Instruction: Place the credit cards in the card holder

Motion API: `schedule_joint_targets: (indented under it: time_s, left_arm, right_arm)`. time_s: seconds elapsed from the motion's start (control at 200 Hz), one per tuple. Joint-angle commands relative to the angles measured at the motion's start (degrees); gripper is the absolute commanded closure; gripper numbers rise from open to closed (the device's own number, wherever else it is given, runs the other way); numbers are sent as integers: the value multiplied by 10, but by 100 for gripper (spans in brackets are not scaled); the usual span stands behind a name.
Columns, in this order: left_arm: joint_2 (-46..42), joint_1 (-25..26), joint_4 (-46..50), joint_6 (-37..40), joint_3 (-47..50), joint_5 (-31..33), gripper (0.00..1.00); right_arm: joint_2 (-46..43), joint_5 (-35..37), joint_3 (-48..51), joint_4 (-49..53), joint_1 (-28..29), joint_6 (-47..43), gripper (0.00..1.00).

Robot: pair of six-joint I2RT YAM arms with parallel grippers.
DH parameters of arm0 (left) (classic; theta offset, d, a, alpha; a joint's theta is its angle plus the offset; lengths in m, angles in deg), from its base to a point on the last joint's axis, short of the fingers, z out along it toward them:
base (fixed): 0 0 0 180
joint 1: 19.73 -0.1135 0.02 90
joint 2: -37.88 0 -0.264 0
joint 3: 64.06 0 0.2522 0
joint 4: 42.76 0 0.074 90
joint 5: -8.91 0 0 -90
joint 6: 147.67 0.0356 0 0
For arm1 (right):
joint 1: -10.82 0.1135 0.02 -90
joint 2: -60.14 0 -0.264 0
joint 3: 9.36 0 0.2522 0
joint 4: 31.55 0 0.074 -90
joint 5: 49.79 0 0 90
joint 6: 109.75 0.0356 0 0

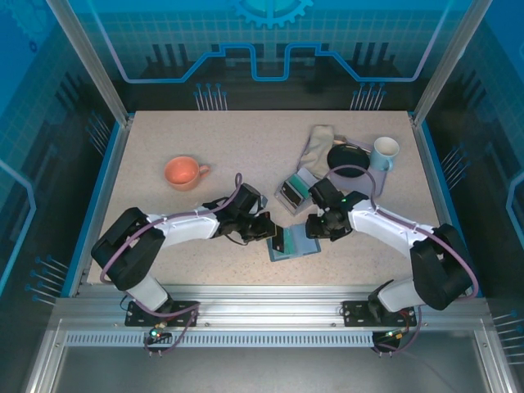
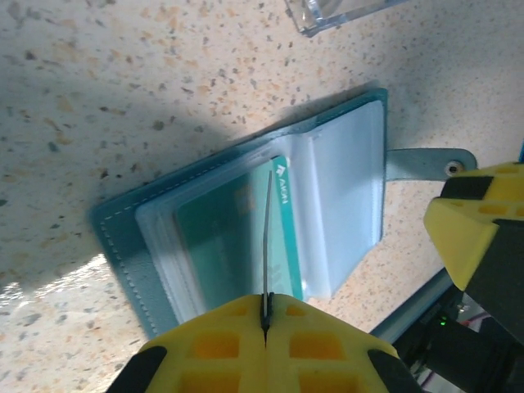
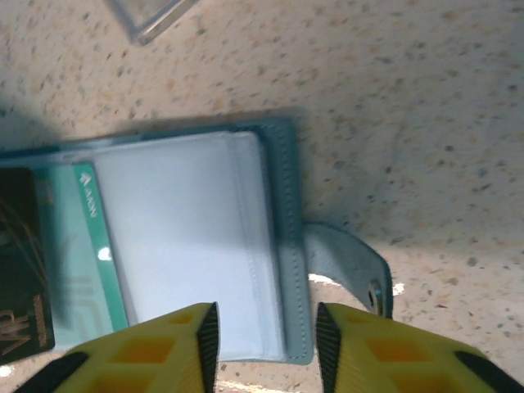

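**Desk:** Where's the card holder?

**Me:** The card holder [image 2: 344,180] lies open and flat on the table [image 2: 123,82], directly below both tools. A teal card [image 2: 225,237] already sits in one clear sleeve, just ahead of my left gripper [image 2: 264,304].

**Desk:** And that gripper?

**Me:** Pinched together on the dark card [image 3: 18,254]. From its own camera the card is a thin line running forward from the fingertips, on edge over the sleeves. I'd say it's held that way so the leading side can find a pocket mouth.

**Desk:** The other arm?

**Me:** The right gripper [image 3: 264,332] has its jaws apart, straddling the outer side of the holder. The snap tab [image 3: 360,266] sticks out just to its right. I can't tell whether it's touching the cover. My guess is it's there to stop the soft cover folding or sliding while the card goes in.

**Desk:** Anything further out?

**Me:** A corner of the clear tray [image 2: 327,15] is ahead of both tools, apart from the holder.
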Motion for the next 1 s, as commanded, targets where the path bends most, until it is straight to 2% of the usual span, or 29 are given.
schedule_joint_targets:
  time_s: [0.0, 0.125, 0.255, 0.385, 0.635, 0.9, 0.995]
  left_arm:
    - [14, 1, -46, -26, -9, -35, 100]
    - [37, 1, -80, -43, -5, -44, 100]
    - [63, 1, -123, -62, 1, -54, 100]
    - [83, 2, -176, -86, 8, -61, 100]
    - [116, 3, -187, -93, 11, -58, 100]
    - [120, 16, -219, -98, 18, -63, 100]
    - [113, 16, -216, -101, 27, -58, 100]
  right_arm:
    - [-18, -18, 16, -14, -31, -9, 57]
    - [6, -67, 25, -28, -58, -34, 43]
    - [42, -81, 23, -32, -63, -46, 38]
    - [69, -79, 25, -38, -66, -49, 39]
    - [89, -87, 36, -50, -66, -46, 40]
    - [103, -92, 40, -56, -67, -41, 58]
    - [102, -90, 41, -54, -66, -41, 59]
